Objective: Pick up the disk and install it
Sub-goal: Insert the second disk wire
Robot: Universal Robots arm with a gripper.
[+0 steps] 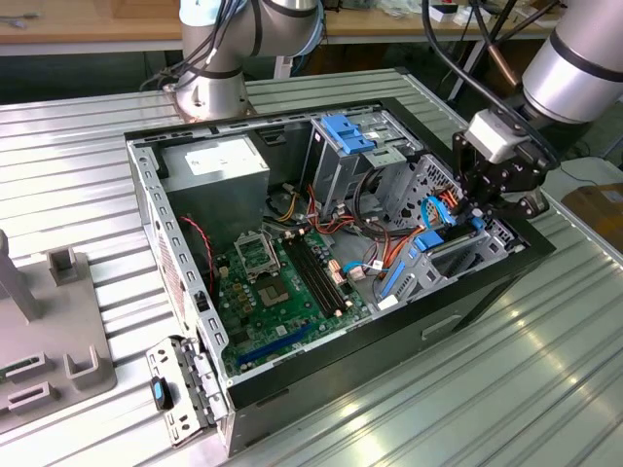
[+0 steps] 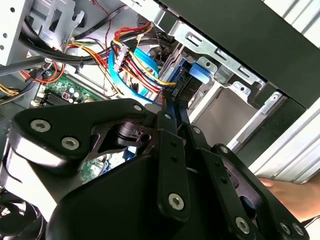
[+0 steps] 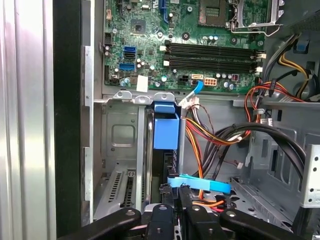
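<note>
Your arm (image 1: 574,68) reaches in from the exterior view's right, its silver forearm slanting down to a black wrist that points the gripper (image 1: 474,216) downward. In both wrist views you see the black linkages drawn in toward each other, and the fingers (image 3: 161,212) stand close together, almost parallel, with hardly a gap between them.

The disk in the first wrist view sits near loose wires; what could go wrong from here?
The orange and yellow wires run right beside the disk, so they might get pinched or snagged. The blue flat cable lies just by the gripper and could catch on it.
</note>
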